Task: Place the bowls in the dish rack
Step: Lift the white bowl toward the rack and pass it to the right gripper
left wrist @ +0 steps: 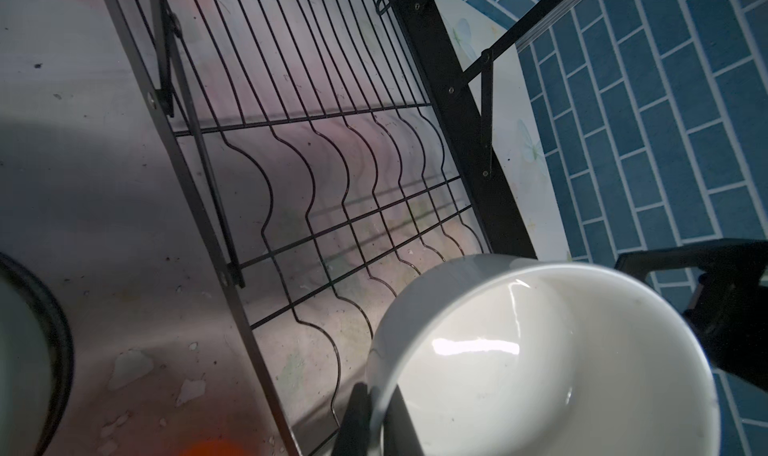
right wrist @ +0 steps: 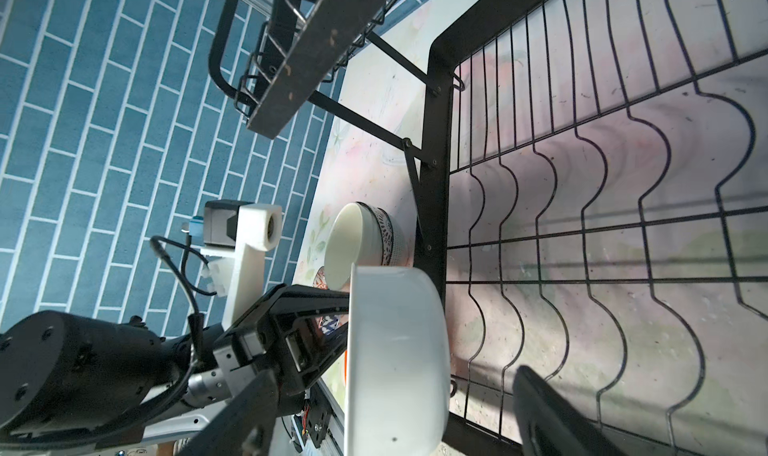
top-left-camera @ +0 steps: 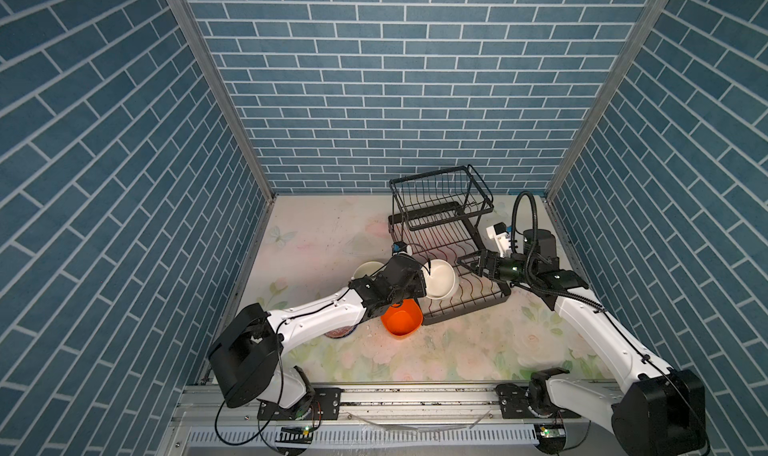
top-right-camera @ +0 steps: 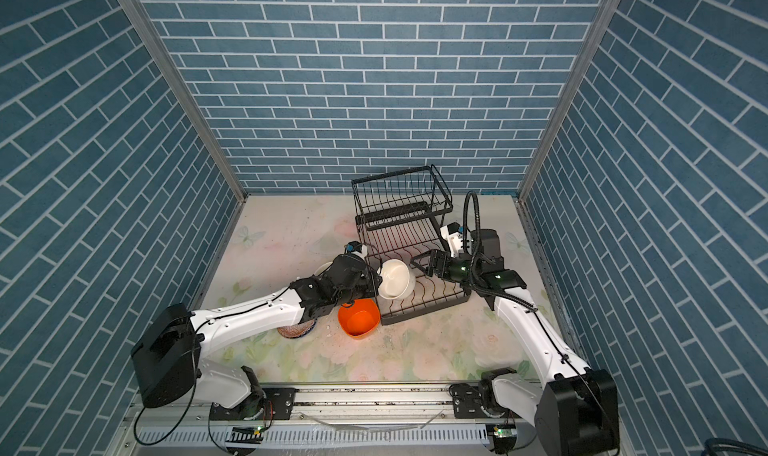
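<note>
The left hand (top-left-camera: 424,276) is clamped tight on the rim of a plain white round ceramic bowl (top-left-camera: 440,281), holding it tipped on edge over the near left part of the black wire two-tier dish rack (top-left-camera: 449,242), at the centre of both top views. The right hand (top-left-camera: 467,263) stands wide, jaws spread and gripping nothing, just right of that bowl above the rack's flat base.

On the floral bench (top-left-camera: 457,350), an orange bowl (top-left-camera: 402,319) sits upright just below the held bowl, against the rack's near corner. A cream bowl (top-left-camera: 366,270) lies behind the left arm, and a patterned bowl (top-left-camera: 340,332) peeks from under that arm.

The left wrist view shows what the top views hide: the white bowl's glossy inside (left wrist: 552,362) and two dark fingers (left wrist: 359,420) pinching its rim, with the rack's curved divider wires (left wrist: 307,209) bare behind it. The right wrist view shows the bowl's outer wall (right wrist: 397,358) edge-on, and beyond it a bowl with a dark patterned outside (right wrist: 365,242) on the bench beside the rack frame.
</note>
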